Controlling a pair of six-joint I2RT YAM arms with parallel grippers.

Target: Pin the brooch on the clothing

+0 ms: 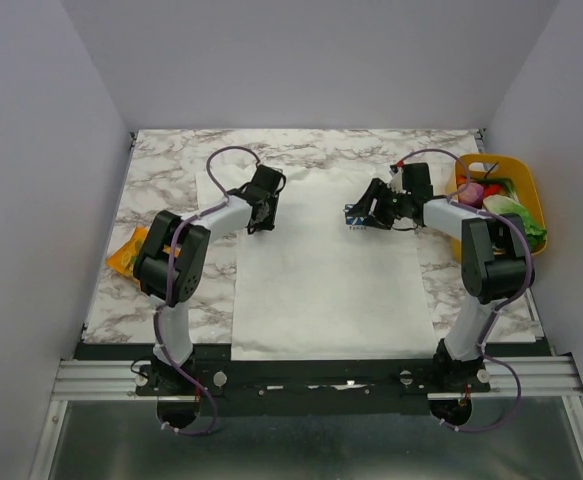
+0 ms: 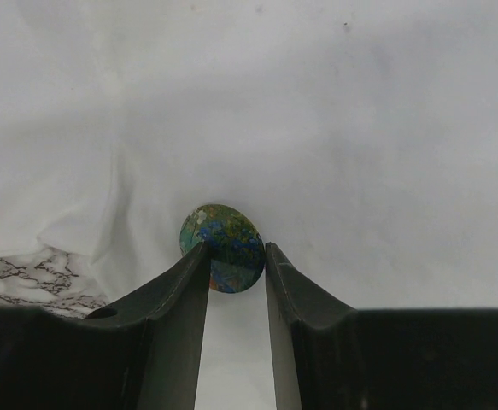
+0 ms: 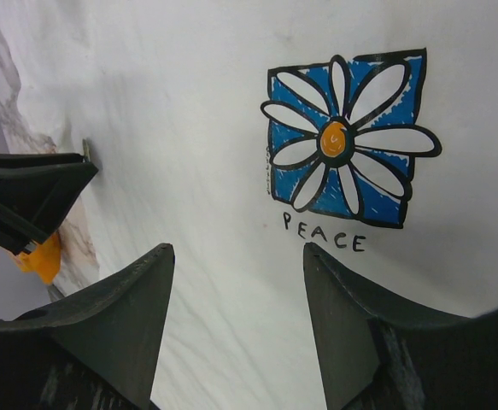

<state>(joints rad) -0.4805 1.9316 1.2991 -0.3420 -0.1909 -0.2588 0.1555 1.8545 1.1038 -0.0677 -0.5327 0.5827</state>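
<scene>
The white T-shirt (image 1: 321, 280) lies flat on the marble table. Its blue square flower print (image 3: 347, 141) with the word PEACE sits just ahead of my right gripper (image 3: 237, 249), which is open and empty, low over the shirt (image 3: 163, 94). In the top view the right gripper (image 1: 369, 212) partly covers the print. My left gripper (image 2: 236, 253) is shut on the brooch (image 2: 223, 243), a small round dark green disc with blue and orange flecks, held against the shirt (image 2: 360, 128) near its left shoulder. In the top view the left gripper (image 1: 262, 220) hides the brooch.
A yellow basket (image 1: 527, 185) of toy food stands at the table's right edge, behind the right arm. An orange packet (image 1: 126, 252) lies at the left edge beside the left arm. Grey walls enclose the table on three sides.
</scene>
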